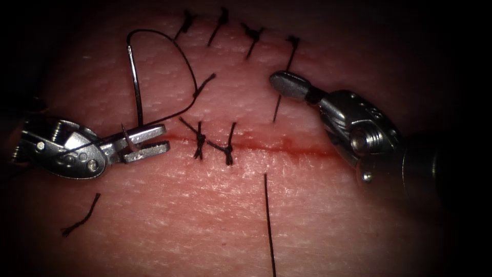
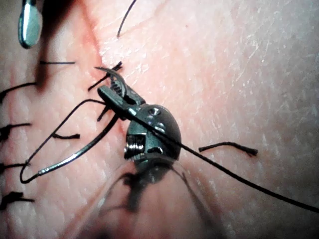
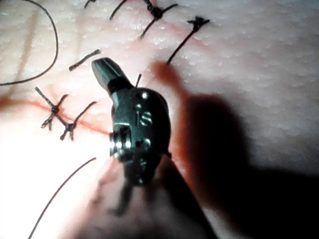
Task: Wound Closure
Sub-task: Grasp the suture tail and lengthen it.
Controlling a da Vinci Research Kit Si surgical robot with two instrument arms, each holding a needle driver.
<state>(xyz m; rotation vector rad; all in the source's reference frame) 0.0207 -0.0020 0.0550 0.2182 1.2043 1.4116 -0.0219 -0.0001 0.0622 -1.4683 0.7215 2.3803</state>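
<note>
The right tool point(image 3: 107, 71) hangs over the tissue point(image 3: 259, 59) with its jaws closed together and nothing between them. Beside its tip lies a cut end of thread point(image 3: 83, 60). Two knotted stitches point(image 3: 60, 117) cross the red cut point(image 3: 94, 127) near the tool's wrist. More stitches point(image 3: 157, 12) sit beyond the tip. A long thread point(image 3: 62, 191) runs across the tissue.

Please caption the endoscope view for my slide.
Left gripper holds the needle near its tip above the tissue; right gripper shut, empty.

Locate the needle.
Endoscope view: the needle stands above the cut's left end, out of the tissue, gripped near its tip by the left tool.
</note>
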